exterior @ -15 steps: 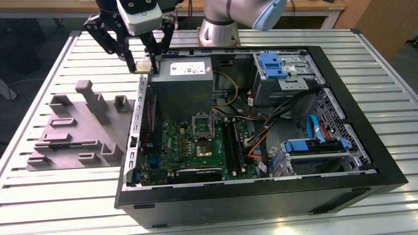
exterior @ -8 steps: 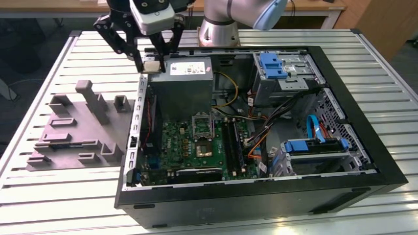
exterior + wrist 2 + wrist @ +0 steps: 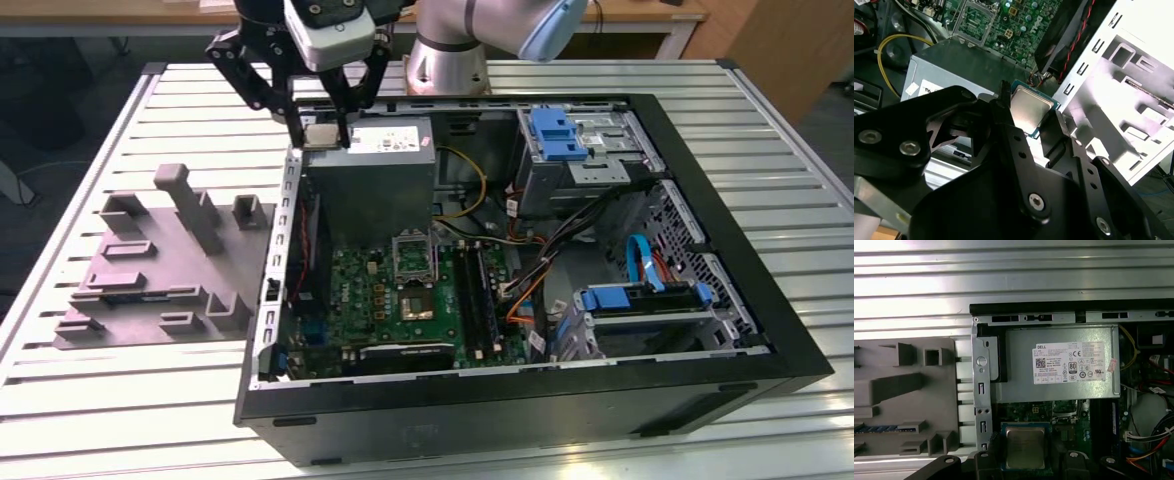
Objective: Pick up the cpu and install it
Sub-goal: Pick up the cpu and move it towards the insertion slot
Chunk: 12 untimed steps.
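The cpu (image 3: 320,137), a small flat square with a pale silver top, hangs in the air between the black fingers of my gripper (image 3: 322,130), which is shut on its edges. It sits over the near-left corner of the grey power-supply box (image 3: 374,175), at the case's left wall in the exterior view. Both wrist views show the cpu (image 3: 1026,110) (image 3: 1025,447) clamped in the gripper (image 3: 1027,117) (image 3: 1025,462). The silver socket frame (image 3: 414,255) lies lower on the green motherboard (image 3: 387,300), apart from the chip.
The open black computer case (image 3: 747,250) lies on a slatted metal table (image 3: 80,400). A grey fixture block (image 3: 154,265) stands outside the case's left wall. Inside are memory sticks (image 3: 470,290), cables and two blue-tabbed drive cages (image 3: 561,135) (image 3: 641,300).
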Tool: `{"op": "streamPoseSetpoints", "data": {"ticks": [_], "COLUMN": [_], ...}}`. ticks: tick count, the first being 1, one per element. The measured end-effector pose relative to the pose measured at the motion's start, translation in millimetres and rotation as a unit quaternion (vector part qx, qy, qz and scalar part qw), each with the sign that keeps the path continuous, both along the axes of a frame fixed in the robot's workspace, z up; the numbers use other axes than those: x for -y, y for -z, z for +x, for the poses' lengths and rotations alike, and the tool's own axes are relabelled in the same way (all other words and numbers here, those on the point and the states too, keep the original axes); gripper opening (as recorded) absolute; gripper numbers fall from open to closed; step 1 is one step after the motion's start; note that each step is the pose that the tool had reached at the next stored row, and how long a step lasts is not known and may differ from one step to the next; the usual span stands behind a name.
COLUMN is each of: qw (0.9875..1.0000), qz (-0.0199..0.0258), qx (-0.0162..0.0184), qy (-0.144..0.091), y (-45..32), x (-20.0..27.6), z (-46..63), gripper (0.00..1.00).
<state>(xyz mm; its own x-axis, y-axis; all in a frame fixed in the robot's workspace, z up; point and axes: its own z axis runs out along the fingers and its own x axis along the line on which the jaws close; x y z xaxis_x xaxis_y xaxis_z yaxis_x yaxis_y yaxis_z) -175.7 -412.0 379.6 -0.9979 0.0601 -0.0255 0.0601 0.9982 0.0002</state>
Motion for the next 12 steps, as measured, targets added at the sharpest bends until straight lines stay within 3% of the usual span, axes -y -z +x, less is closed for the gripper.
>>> {"op": "streamPoseSetpoints", "data": {"ticks": [6, 12], "qw": [1.0000, 1.0000], "qz": [0.0000, 0.0000], "qx": [0.0000, 0.0001], "qy": [0.000, 0.000], "y": [0.0, 0.1], "x": [0.7, 6.9], "z": [0.3, 1.1], "gripper": [0.47, 0.47]}}
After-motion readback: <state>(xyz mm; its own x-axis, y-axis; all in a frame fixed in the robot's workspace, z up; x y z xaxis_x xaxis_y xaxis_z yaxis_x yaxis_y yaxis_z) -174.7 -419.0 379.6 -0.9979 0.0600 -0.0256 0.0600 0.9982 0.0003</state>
